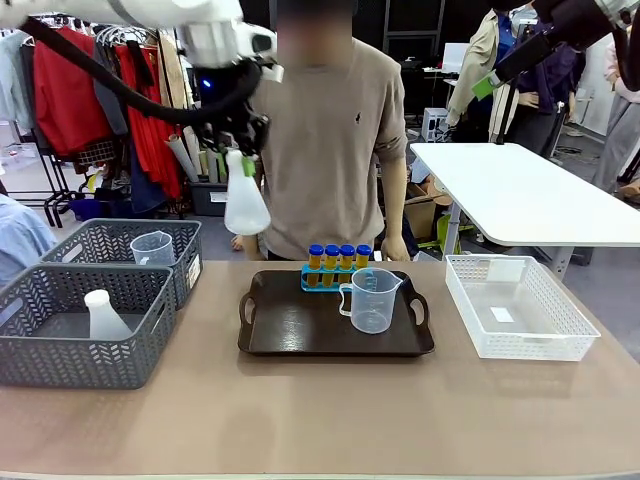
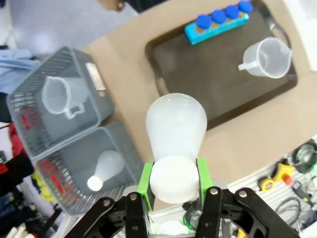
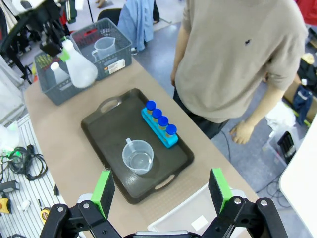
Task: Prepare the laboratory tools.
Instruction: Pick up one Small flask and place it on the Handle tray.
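- At the far left I see two grey mesh baskets (image 1: 60, 340); the nearer one holds a translucent white conical flask (image 1: 103, 316), and the farther basket holds a clear handled measuring jug (image 1: 152, 248). Both are waiting to be moved, by my reading.
- My left gripper (image 2: 173, 179) is clenched on the neck of a second translucent white conical flask (image 1: 246, 200), green pads either side of it. It hangs in the air, base down, above the table between the baskets and the tray, well clear of both.
- In the middle sits the dark brown handled tray (image 1: 290, 330). On its far edge stands the blue four-hole rack (image 1: 312, 284) with four small amber tubes with blue caps (image 1: 338, 258) seated in it, so that part looks finished.
- Just in front of the rack, on the tray, a second clear measuring jug (image 1: 371, 299) stands upright, also placed.
- The person (image 1: 330, 140) stands behind the tray, arms down, hands off the tools.
- To the right is a white mesh basket (image 1: 575, 322).
- My right gripper (image 3: 161, 191) is spread wide with nothing between the pads, high above the white basket area.
- My estimate: roughly half done. The carried flask needs setting on the tray's free left part, then perhaps the basket items.
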